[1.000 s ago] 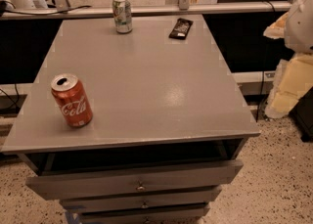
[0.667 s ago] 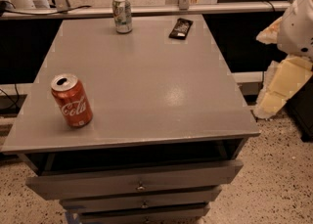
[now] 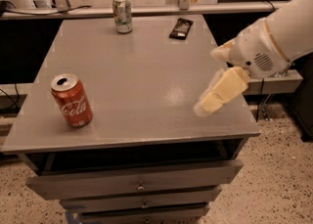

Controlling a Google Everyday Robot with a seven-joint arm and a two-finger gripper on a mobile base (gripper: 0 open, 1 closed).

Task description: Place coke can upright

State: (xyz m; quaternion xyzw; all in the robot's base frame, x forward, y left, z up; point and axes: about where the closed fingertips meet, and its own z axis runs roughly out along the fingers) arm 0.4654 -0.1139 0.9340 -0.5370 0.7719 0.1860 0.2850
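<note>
The red coke can (image 3: 72, 100) with white script stands upright near the front left corner of the grey table (image 3: 142, 76), its silver top with the opening showing. My gripper (image 3: 211, 101) hangs over the table's right front part, far to the right of the can and touching nothing. It holds nothing. The white arm reaches in from the upper right.
A green-and-white can (image 3: 122, 14) stands upright at the table's back, left of centre. A dark flat packet (image 3: 181, 28) lies at the back right. Drawers sit under the table top. A speckled floor lies to the right.
My arm has swung in from the right edge of view, leftward and down, so the gripper is now over the table's right front part. The cans and packet have not moved.
</note>
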